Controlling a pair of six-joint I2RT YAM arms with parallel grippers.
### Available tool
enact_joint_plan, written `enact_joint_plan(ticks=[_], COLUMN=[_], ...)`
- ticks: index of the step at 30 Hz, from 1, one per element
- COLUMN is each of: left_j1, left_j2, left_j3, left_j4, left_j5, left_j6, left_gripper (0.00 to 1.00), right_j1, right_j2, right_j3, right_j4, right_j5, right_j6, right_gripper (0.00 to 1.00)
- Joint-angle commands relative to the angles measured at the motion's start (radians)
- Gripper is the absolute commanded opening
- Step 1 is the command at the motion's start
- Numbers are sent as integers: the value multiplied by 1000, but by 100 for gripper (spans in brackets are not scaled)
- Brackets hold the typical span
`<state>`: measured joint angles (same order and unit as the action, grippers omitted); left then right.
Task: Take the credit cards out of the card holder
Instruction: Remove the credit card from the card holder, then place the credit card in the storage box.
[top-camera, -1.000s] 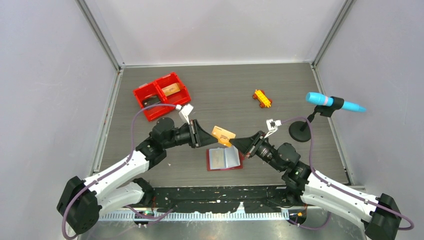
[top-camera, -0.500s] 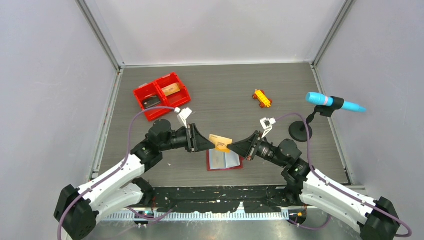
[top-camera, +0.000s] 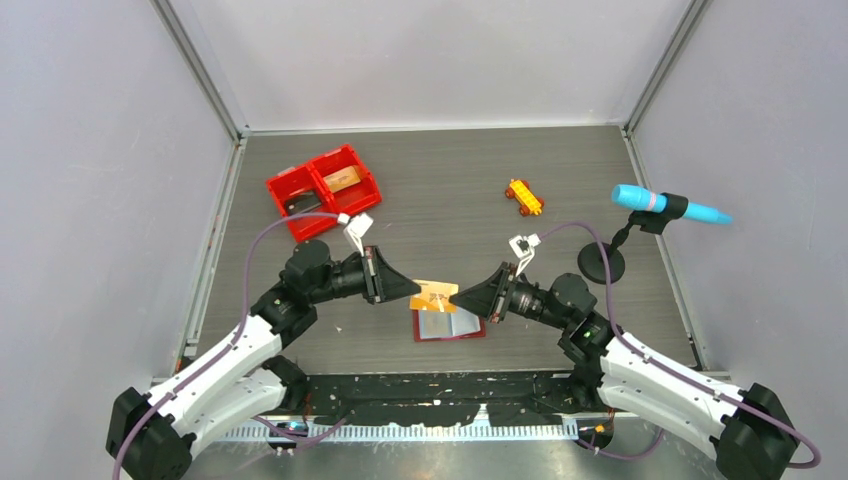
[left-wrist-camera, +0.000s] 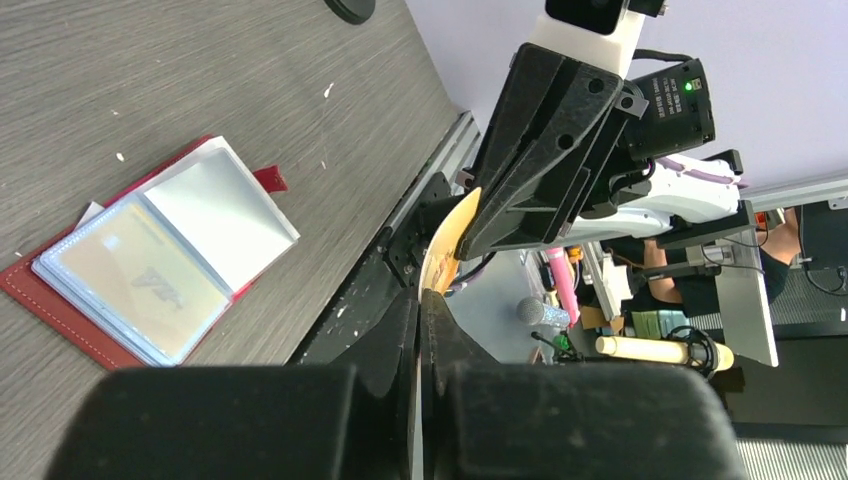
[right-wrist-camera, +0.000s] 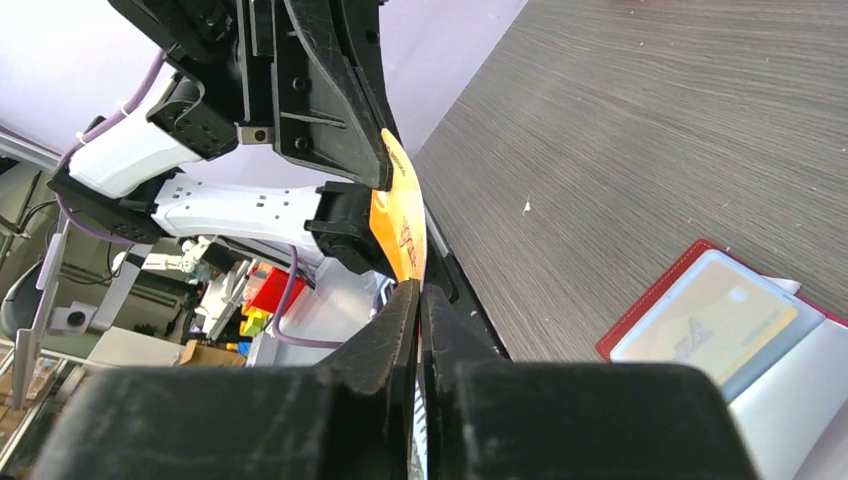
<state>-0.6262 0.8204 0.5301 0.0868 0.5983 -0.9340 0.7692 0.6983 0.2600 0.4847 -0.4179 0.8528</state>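
Two grippers, left (top-camera: 418, 291) and right (top-camera: 454, 298), are each pinched closed on opposite ends of one thin orange-yellow credit card (top-camera: 435, 294), held at frame centre just above the open dark red leather-like card holder (top-camera: 449, 324). For a clean handover, one gripper should release only while the other holds firm. One more pale card (left-wrist-camera: 130, 278) shows in the holder's clear sleeve.

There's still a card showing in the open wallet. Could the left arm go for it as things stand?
Probably not yet. The left gripper is shut on one end of the orange card, with the right gripper on the other, above the wallet. Nothing covers the wallet itself, so freeing the gripper should be enough.
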Motion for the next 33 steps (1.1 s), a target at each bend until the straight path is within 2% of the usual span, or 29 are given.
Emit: enact_joint_plan(ticks=[1, 4, 7, 9, 13, 17, 23, 26, 30, 33], left_j1=[8, 36, 89, 141, 279, 422, 613, 668, 728, 749], left_j2=[-14, -19, -9, 9, 72, 211, 518, 656, 852, 1004], left_j3=[2, 40, 96, 147, 228, 335, 610, 748, 923, 1072], left_j4=[-9, -110, -218, -301, -366, -378, -433, -459, -476, -558], left_j5=[19, -18, -83, -123, -211, -330, -289, -370, -295, -285], left_j6=[23, 76, 134, 189, 241, 268, 255, 284, 280, 312], left_gripper=[0, 0, 0, 0, 0, 0, 0, 0, 0, 0], right_j1=[-4, -4, -4, -4, -4, -4, -4, -4, -4, -4], right_j2=[7, -21, -62, -94, -110, -96, -50, -20, 37, 59], right_j3=[47, 57, 55, 54, 78, 121, 197, 231, 246, 242], right_j4=[48, -19, -89, -126, -191, -244, -319, -347, -324, -266], right_j5=[-13, 24, 65, 94, 117, 104, 95, 90, 86, 70], right_j6=[-6, -42, -102, -136, -190, -257, -317, -343, -343, -318], right_gripper=[18, 47, 65, 83, 96, 96, 95, 95, 95, 95])
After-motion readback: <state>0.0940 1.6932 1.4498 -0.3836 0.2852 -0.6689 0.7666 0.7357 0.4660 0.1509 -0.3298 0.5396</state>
